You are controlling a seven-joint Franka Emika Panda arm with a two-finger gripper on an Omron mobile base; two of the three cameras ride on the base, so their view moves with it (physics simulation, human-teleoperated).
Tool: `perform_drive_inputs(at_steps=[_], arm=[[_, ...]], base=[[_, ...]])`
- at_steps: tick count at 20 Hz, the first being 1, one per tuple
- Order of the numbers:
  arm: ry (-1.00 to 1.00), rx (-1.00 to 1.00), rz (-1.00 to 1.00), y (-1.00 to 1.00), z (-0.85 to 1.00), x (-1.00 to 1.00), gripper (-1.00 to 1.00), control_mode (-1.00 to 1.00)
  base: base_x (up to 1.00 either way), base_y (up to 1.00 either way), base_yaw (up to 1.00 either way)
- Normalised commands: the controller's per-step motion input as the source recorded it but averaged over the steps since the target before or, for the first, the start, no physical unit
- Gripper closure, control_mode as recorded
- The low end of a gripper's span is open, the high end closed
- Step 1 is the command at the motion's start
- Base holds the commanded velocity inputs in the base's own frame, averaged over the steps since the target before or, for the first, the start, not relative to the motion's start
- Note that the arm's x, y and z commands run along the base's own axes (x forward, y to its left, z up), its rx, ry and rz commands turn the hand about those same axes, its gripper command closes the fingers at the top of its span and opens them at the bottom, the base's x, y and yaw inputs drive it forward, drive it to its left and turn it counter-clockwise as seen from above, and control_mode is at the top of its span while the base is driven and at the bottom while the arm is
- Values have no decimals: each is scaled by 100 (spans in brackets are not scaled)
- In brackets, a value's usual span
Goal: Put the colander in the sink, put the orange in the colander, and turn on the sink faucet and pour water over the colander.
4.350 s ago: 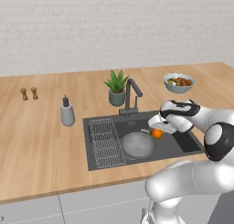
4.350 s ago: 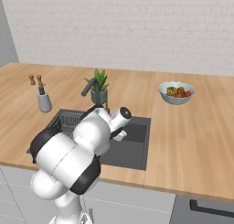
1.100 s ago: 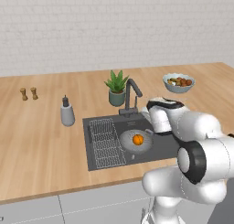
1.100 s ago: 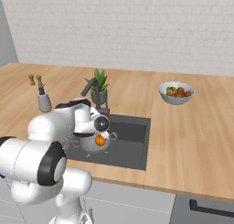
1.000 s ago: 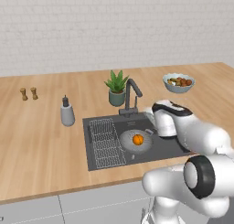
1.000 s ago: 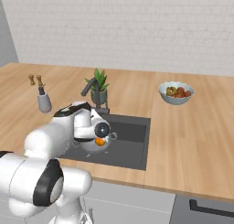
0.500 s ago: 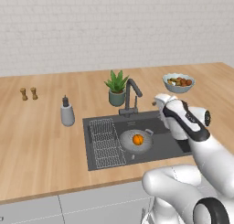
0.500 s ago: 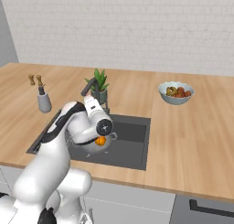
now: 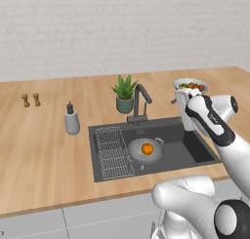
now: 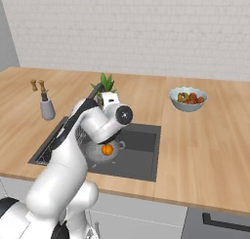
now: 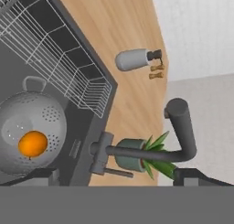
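Observation:
The grey holed colander (image 9: 139, 150) (image 10: 96, 154) (image 11: 32, 117) stands in the dark sink (image 9: 195, 148) (image 10: 141, 140). Inside it lies the orange (image 9: 146, 148) (image 10: 107, 149) (image 11: 33, 144). The dark angular sink faucet (image 9: 140, 101) (image 11: 182, 132) rises at the basin's back edge, its small side lever (image 11: 117, 173) sticking out near the base. My gripper (image 9: 178, 105) (image 10: 105, 99) (image 11: 119, 176) hangs above the sink's right part, raised to about faucet height. It is open and holds nothing. In the hand view the faucet lies between its wide-apart fingertips (image 11: 42, 174).
A wire rack (image 9: 113, 150) (image 11: 59, 67) fills the sink's left part. A potted plant (image 9: 125, 92) (image 11: 145, 158) stands behind the faucet. A soap bottle (image 9: 72, 121) (image 11: 132, 59) and two shakers (image 9: 30, 99) are on the left counter, a fruit bowl (image 9: 191, 85) (image 10: 188, 99) on the right.
My open gripper has risen from just over the colander and swung back and right toward the faucet. The orange stays in the colander.

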Motion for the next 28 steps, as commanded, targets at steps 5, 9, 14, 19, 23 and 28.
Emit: perform_drive_inputs(at_steps=[5,9,14,19,23,28], arm=[[9,19,-3,-10,-3,0,-100,-100],[2,14,-7,0,-13,0,-100,-100],[10,16,-11,0,-17,0,-100,-100],[22,22,-17,0,-10,0,-100,-100],[21,14,-16,10,-1,0,-100,-100],[14,11,-12,6,-13,0,-100,-100]], base=[[0,0,0],[0,0,0],[0,0,0],[0,0,0],[0,0,0],[0,0,0]])
